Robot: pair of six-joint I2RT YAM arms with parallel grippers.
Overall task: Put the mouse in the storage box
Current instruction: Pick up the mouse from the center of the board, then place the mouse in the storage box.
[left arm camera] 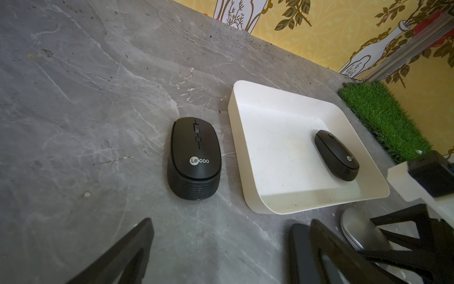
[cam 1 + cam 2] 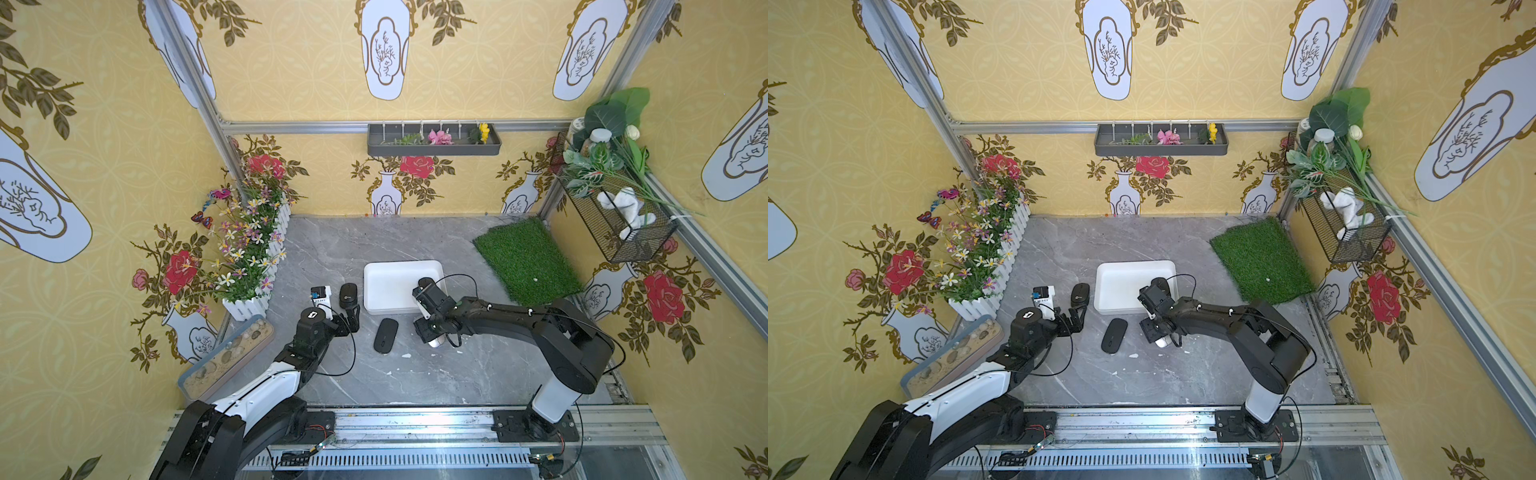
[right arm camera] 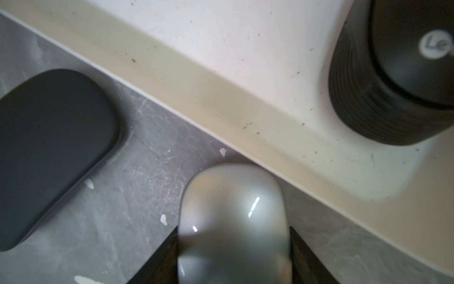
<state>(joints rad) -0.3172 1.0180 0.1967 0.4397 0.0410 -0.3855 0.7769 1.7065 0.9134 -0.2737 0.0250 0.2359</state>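
Ringing the grey marble table, a white-fenced flower planter and a sand-and-pebble tray are seen along one edge, and a green grass mat is laid at the far corner of the opposite side; a wire basket and a dark grey tray are hung on the walls; white flecks are scattered on the table. The storage box is set mid-table, white, shallow, low-walled and round-cornered, its floor speckled with dirt; one ribbed black mouse with a round white logo is lodged inside it, at the end nearer the grass mat, and is largely hidden by the right arm in both top views. A second black mouse of the same make is left on the table just beside the box's opposite end; a slim dark mouse is laid flat before the box's near wall. The silver mouse, glossy and domed, is found just outside that near wall, by which it is parted from the box floor; the slim dark mouse is close at its side, apart from it. The right gripper is closed about the silver mouse, a finger pressed to each flank; the left gripper is spread wide just short of the second black mouse, and nothing is grasped by it.
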